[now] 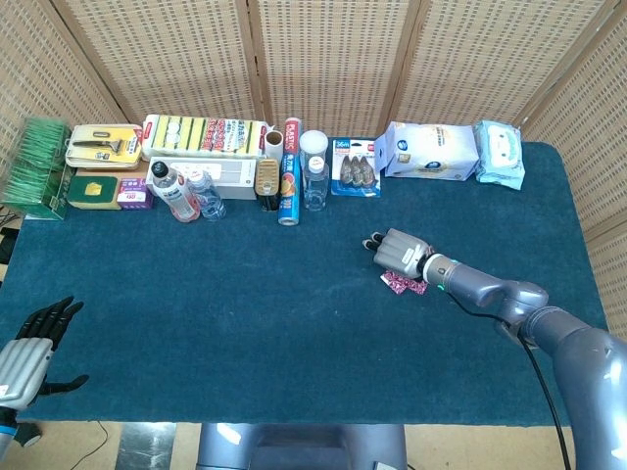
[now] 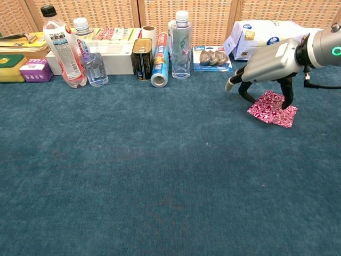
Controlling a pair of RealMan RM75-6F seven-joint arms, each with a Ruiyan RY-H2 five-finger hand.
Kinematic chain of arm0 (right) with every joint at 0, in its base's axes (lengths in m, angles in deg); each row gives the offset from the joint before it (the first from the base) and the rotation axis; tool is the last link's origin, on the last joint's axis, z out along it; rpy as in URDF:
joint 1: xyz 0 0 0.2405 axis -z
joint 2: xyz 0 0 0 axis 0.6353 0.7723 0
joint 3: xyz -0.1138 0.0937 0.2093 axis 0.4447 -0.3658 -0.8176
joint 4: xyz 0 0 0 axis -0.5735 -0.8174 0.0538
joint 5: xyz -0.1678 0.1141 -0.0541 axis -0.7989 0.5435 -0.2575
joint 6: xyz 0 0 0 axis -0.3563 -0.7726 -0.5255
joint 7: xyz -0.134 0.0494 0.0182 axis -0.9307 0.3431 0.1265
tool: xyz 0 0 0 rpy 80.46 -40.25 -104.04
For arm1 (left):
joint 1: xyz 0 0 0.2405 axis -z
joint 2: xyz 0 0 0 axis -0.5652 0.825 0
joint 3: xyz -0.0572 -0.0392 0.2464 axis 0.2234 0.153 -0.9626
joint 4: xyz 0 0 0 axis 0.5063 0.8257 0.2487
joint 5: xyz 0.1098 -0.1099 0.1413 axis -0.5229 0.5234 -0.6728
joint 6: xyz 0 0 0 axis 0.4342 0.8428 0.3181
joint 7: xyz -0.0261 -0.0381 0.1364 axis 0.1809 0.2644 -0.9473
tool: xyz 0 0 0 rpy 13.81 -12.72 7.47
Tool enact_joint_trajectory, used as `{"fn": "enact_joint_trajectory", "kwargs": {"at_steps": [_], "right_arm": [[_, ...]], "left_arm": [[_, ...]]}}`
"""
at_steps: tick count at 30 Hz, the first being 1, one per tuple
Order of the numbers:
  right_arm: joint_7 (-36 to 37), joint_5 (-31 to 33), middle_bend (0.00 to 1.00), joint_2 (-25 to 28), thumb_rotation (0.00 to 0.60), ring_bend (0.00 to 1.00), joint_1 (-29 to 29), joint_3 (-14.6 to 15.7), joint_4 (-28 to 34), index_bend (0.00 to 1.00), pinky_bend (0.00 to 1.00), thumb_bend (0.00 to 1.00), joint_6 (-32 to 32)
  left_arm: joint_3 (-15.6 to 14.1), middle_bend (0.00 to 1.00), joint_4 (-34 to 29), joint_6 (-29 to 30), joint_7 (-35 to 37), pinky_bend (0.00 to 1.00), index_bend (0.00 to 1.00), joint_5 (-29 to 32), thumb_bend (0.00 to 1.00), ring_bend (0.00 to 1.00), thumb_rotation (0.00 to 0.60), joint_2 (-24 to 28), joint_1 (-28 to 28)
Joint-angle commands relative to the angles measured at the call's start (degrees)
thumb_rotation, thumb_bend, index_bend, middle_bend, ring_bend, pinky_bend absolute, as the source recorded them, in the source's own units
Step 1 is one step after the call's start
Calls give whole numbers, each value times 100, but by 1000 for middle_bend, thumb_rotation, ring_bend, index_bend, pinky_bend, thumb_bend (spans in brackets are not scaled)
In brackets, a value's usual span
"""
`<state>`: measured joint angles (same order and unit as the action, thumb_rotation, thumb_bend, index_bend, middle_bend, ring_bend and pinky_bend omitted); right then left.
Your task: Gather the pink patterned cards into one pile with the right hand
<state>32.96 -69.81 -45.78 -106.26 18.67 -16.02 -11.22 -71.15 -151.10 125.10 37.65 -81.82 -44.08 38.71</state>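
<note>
While the right hand [image 2: 268, 61] arched over the overlapping pink patterned cards [image 2: 272, 107] on the blue felt tabletop [image 2: 160, 176], fingertips pressed them, grasping nothing; the left hand [image 1: 29, 354] hung open.

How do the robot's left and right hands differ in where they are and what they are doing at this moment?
The right hand hovers palm-down over the pink patterned cards mid-table, fingertips reaching down to them; the left hand is held above the near left table corner, away from every object. The right hand shows in both views, the left hand only in the head view. The left hand's fingers are spread and hold nothing. Both have silver backs and dark fingers.
</note>
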Motion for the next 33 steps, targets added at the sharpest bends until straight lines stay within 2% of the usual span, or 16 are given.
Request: {"fn": "enact_joint_trajectory", "kwargs": {"at_steps": [1, 9, 33], "right_arm": [[546, -248, 109, -112, 600, 148, -44, 290, -445, 441, 386, 98, -339], [1233, -471, 114, -321, 600, 151, 83, 608, -1049, 438, 388, 98, -838], [1829, -565, 114, -658, 600, 151, 400, 1003, -2008, 408, 392, 97, -1103]], "left_arm": [[30, 0, -62, -66, -160, 46, 0, 117, 34, 0, 600, -64, 13], [96, 0, -151, -204, -459, 46, 0, 330, 32, 0, 600, -151, 75], [93, 0, -207, -134, -607, 45, 0, 342, 33, 0, 600, -184, 56]]}}
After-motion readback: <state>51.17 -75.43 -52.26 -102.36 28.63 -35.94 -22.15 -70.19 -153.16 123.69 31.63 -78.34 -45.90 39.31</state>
